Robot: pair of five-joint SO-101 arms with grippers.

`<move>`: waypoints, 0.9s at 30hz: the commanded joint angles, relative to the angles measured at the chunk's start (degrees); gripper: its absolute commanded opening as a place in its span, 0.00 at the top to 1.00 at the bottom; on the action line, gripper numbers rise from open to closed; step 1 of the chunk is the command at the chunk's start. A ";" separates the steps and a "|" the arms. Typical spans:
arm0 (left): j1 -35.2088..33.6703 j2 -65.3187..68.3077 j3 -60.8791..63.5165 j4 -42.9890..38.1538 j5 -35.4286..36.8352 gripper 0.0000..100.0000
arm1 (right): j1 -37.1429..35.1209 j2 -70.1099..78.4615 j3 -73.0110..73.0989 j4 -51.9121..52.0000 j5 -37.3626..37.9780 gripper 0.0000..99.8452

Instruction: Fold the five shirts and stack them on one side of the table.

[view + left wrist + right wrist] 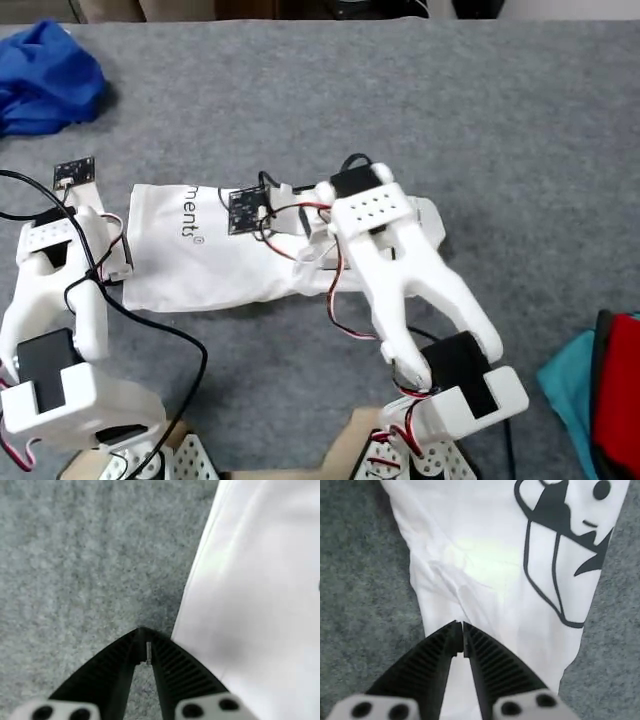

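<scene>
Blue shirt [45, 75] bunched, well apart from white shirt [200, 250], off its far-left corner. Left gripper [142, 636] just beside white shirt's left edge, over bare table [75, 555], jaws closed tip to tip, holding nothing. White shirt lies flat as a long strip, black print on it. Right gripper [459, 627] over white shirt's right part, jaws closed; can't tell if cloth is pinched. Teal shirt [572, 385] and red shirt [625, 385] well right of white shirt.
</scene>
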 commanded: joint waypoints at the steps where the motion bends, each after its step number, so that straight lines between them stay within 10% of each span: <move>1: -0.09 -0.13 -2.29 -0.62 0.00 0.98 | -1.63 0.66 -0.31 -5.19 -1.41 0.99; 27: 2.11 -0.66 -2.99 1.23 0.09 0.98 | 1.10 8.04 -24.66 7.21 -3.96 0.99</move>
